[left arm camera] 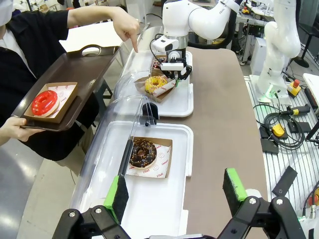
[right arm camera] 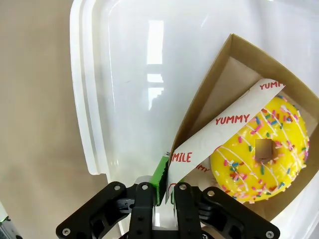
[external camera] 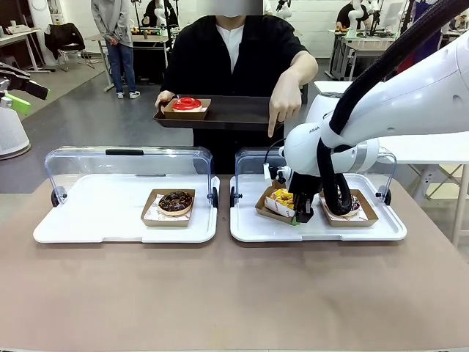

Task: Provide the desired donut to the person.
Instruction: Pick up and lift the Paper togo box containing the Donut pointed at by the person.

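While the person [external camera: 205, 62] points down, right gripper [right arm camera: 167, 191] clenched on yellow donut's box [right arm camera: 219, 79], left gripper [left arm camera: 175, 190] released.

The left gripper [left arm camera: 175, 191] holds its green-padded fingers [left arm camera: 117, 195] wide apart above a white plastic tray [left arm camera: 154, 199]. On this tray lies a chocolate donut with sprinkles [left arm camera: 143, 152] in a shallow brown carton [left arm camera: 162, 162]. On the farther white tray [left arm camera: 182, 104], the right gripper [left arm camera: 176, 75] is at the rim of a brown cardboard box [left arm camera: 164, 91] with a yellow sprinkled donut [left arm camera: 154, 83]. The person's hand [left arm camera: 125, 25] points down near that box; the other hand [left arm camera: 10, 128] carries a dark tray [left arm camera: 89, 69] with a red donut [left arm camera: 45, 102]
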`<state>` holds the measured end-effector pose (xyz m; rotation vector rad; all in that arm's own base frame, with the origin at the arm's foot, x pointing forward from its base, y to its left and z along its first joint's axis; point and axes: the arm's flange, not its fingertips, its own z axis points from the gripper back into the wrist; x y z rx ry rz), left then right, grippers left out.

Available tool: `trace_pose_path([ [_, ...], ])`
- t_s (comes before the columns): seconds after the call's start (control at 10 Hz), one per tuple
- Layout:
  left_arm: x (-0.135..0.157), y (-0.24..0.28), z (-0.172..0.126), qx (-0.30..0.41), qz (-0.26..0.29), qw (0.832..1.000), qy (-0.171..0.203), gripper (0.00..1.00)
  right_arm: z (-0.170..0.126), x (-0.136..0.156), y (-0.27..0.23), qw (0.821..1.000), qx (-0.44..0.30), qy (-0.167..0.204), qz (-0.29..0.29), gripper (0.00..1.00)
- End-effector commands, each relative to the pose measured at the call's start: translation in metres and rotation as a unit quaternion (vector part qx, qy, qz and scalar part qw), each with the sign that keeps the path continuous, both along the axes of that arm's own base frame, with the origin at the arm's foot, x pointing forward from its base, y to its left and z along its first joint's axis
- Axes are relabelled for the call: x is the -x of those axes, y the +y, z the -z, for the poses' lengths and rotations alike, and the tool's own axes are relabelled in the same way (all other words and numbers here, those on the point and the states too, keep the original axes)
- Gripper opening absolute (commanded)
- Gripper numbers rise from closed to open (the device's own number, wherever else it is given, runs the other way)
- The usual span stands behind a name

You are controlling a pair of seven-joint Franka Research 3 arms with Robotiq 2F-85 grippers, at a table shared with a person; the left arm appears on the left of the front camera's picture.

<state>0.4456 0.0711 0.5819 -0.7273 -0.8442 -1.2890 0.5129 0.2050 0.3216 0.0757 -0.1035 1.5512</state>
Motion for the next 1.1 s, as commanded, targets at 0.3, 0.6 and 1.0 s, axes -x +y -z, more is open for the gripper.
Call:
trace_pose_path([
  [0.3,0.001,0.0,-0.003,0.006,-0.003,1.0,0.007,1.0,-0.041,0.03,0.017,0.998,0.054,0.004,-0.034,0.0],
  [0.6,0.001,0.0,-0.003,0.006,-0.003,1.0,0.007,1.0,-0.099,0.079,0.035,0.995,0.091,0.029,-0.041,0.0],
  [1.0,0.001,0.0,-0.003,0.006,-0.003,1.0,0.007,1.0,-0.173,0.166,0.051,0.989,0.096,0.056,-0.098,0.0],
])
